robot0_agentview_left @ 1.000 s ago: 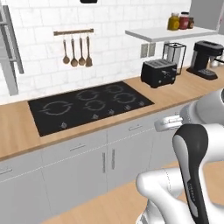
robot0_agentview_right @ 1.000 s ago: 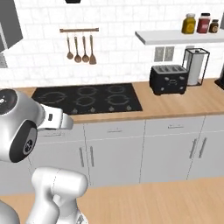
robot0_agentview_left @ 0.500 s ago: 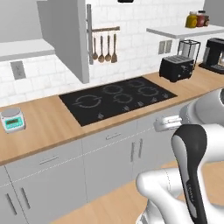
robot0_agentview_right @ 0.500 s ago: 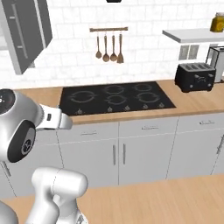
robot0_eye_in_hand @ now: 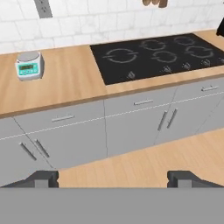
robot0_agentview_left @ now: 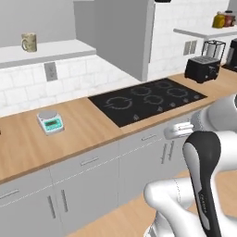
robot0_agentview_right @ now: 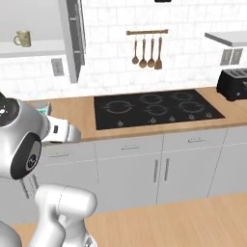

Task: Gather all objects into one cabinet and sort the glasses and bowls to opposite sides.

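The pincer [robot0_eye_in_hand: 113, 176] is spread wide and empty above the floor. No glasses or bowl are framed; the open cabinet door [robot0_agentview_right: 75, 36] could be struck.

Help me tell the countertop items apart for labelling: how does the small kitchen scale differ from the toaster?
The kitchen scale is pale and teal-trimmed with a round top plate; the toaster is black and boxy with slots on top. The scale is low and flat, the toaster stands clearly taller. The scale sits on one side of the black cooktop, the toaster on the other. Both rest on the wooden counter.
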